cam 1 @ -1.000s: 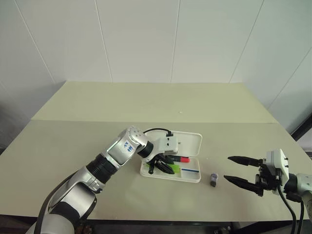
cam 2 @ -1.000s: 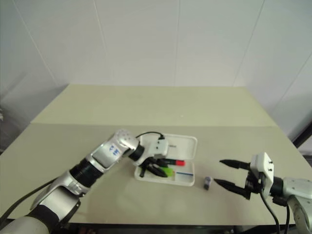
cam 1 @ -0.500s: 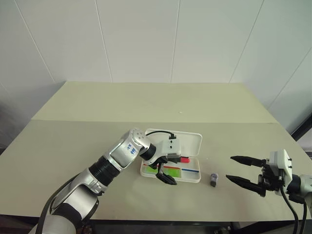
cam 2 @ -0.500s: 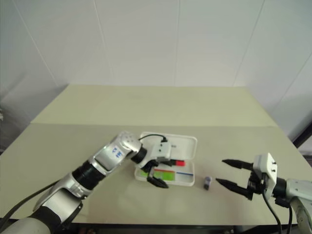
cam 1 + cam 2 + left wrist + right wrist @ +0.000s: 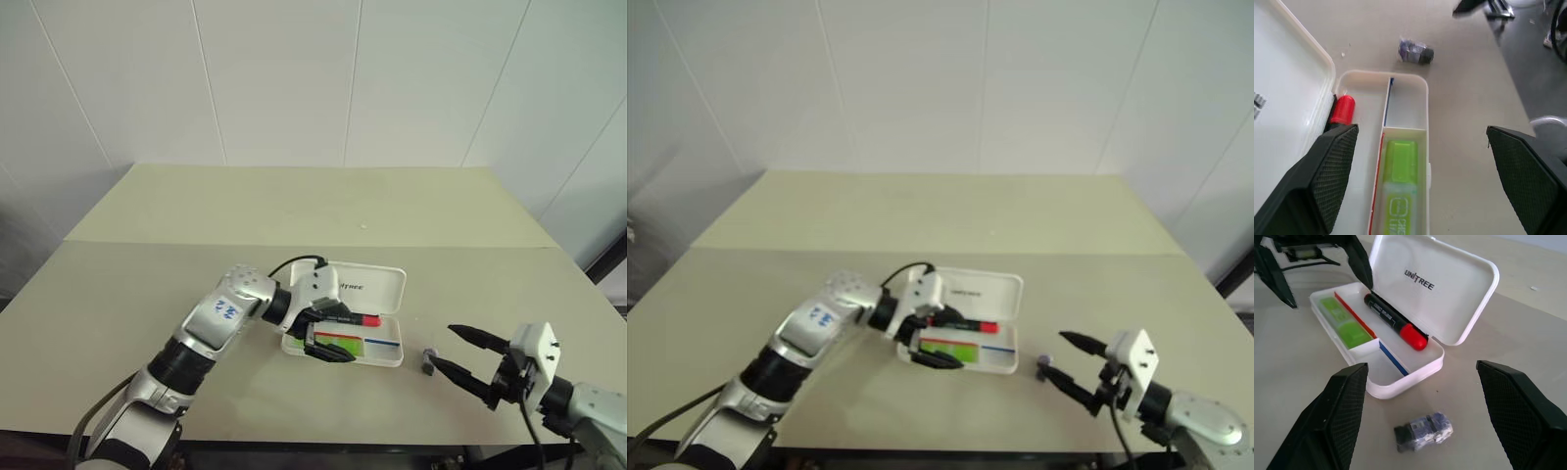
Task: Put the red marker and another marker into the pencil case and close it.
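Note:
The white pencil case [image 5: 381, 288] lies open on the table with its lid tipped back. In its rear compartment lies the red marker [image 5: 1393, 320], black-barrelled with a red cap. The lime-green highlighter [image 5: 1400, 196] rests in the front compartment. My left gripper [image 5: 338, 335] hovers open just over the case's left end, holding nothing. At the right, my right gripper [image 5: 443, 346] is open and empty, its fingertips beside a small dark block [image 5: 428, 358].
The dark block [image 5: 1422, 431] lies on the table a short way to the right of the case. The beige table [image 5: 294, 215] stretches wide behind the case, up to a white tiled wall. The table's front edge runs just below both arms.
My left gripper opened and left the green highlighter lying in the case, then rose a little. My right gripper shifted left and down, closer to the dark block.

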`<action>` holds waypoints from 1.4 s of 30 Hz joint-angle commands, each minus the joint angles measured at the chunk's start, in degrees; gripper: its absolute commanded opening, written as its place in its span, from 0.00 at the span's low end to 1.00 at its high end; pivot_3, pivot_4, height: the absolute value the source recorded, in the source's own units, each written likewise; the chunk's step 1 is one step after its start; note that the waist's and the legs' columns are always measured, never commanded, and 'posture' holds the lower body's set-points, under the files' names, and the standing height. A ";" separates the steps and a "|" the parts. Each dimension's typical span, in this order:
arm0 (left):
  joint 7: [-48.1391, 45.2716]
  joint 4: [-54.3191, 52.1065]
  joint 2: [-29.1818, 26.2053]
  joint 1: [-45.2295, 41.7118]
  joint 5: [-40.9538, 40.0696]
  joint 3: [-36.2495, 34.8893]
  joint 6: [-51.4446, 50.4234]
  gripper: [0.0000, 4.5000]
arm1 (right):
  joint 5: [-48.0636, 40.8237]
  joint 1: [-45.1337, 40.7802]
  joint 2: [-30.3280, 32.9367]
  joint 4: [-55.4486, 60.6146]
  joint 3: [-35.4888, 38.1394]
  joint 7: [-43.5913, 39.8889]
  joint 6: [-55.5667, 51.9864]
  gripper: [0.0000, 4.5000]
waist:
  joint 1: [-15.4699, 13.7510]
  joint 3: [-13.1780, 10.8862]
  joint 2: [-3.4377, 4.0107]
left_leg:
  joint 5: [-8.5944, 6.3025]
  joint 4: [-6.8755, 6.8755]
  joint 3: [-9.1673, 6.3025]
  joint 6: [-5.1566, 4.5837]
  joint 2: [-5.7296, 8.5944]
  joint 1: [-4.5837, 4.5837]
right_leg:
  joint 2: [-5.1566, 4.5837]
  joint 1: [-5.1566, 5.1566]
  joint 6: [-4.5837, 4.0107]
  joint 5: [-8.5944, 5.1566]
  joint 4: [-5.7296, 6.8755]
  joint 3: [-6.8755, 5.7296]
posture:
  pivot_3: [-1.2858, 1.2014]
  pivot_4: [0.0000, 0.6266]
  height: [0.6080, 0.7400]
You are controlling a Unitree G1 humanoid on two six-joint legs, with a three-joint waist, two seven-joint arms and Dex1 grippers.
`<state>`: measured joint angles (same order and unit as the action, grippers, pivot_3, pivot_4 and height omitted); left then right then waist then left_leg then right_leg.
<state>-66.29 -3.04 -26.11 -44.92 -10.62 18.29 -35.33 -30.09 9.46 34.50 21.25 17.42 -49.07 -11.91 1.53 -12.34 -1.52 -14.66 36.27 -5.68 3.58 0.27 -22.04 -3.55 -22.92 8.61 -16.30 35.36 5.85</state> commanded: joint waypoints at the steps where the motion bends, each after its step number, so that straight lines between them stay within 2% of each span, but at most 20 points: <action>1: -1.45 -4.01 -0.90 2.28 -5.27 -5.34 3.44 0.99 | 0.11 1.31 -2.18 7.16 -1.18 7.31 -4.18 1.00 | 0.02 0.00 0.00 | 0.00 0.01 0.00 0.01 0.00 0.01 | -0.01 0.00 0.00 0.00 0.01 0.00 | 0.52 0.24 1.00; 6: -4.84 -5.60 -2.35 7.63 -12.38 -12.59 9.42 0.99 | 3.42 4.13 -5.55 12.77 -4.97 16.89 -10.29 1.00 | 0.03 0.01 0.01 | 0.02 -0.02 0.03 0.02 -0.03 0.11 | 0.00 0.02 -0.27 -0.14 0.05 -0.02 | 0.52 0.24 1.00; 10: -9.31 -4.67 -6.07 11.29 -15.66 -16.44 13.19 0.99 | 6.14 6.08 -8.11 13.25 -6.24 22.23 -12.14 1.00 | 0.07 0.03 0.01 | 0.02 -0.03 0.05 0.02 -0.03 0.11 | -0.01 0.02 -0.28 -0.15 0.05 -0.02 | 0.52 0.24 1.00; 20: -13.66 1.79 -11.25 14.73 -16.22 -20.77 22.24 0.99 | 9.92 6.01 -12.76 9.60 -7.84 26.84 -11.12 1.00 | 0.09 0.05 -0.02 | 0.02 -0.12 0.07 0.02 -0.05 0.24 | 0.00 0.08 -0.47 -0.25 0.03 -0.02 | 0.52 0.24 1.00; 31: -15.25 2.99 -14.65 16.93 -19.39 -24.03 22.55 0.99 | 11.63 4.29 -16.37 4.54 -8.96 29.97 -12.14 1.00 | 0.30 0.11 -0.11 | 0.02 -0.24 0.11 0.02 -0.10 0.42 | 0.00 0.19 -0.56 -0.30 0.02 -0.02 | 0.52 0.24 1.00; 33: -15.97 3.35 -15.38 17.45 -19.84 -24.62 22.56 0.99 | 11.91 4.17 -16.74 3.98 -9.05 30.37 -12.34 1.00 | 0.28 0.12 -0.14 | 0.02 -0.23 0.13 0.02 -0.11 0.60 | -0.01 0.39 -1.21 -0.65 -0.05 -0.02 | 0.52 0.24 1.00; 37: -17.28 4.53 -17.02 18.11 -20.50 -25.76 22.73 0.99 | 12.09 4.14 -17.33 3.25 -8.87 31.90 -13.66 1.00 | 0.27 0.21 -0.27 | 0.02 -0.22 0.14 0.02 -0.13 0.69 | -0.01 0.51 -1.21 -0.65 -0.13 0.00 | 0.52 0.24 1.00; 40: -17.84 5.87 -17.75 18.07 -19.91 -26.27 23.54 1.00 | 12.84 4.31 -17.68 2.92 -8.22 34.50 -16.32 0.87 | 0.26 0.33 -0.47 | 0.02 -0.22 0.14 0.02 -0.14 0.73 | -0.01 0.53 -1.23 -0.64 -0.14 0.00 | 0.52 0.24 1.00; 42: -17.87 7.19 -17.95 17.62 -19.26 -26.39 24.42 1.00 | 12.67 4.71 -18.18 3.45 -7.44 36.20 -17.93 0.71 | 0.15 0.44 -0.65 | 0.02 -0.23 0.14 0.02 -0.15 0.73 | -0.01 0.53 -1.26 -0.63 -0.18 0.00 | 0.52 0.24 1.00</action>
<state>-83.92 3.51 -43.05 -26.73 -29.42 -6.68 -12.18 -18.14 12.86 16.75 26.34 8.29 -15.12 -27.05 1.67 -11.90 -2.16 -14.64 36.01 -5.55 3.60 0.10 -21.31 -3.56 -22.36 7.33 -16.92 35.11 5.84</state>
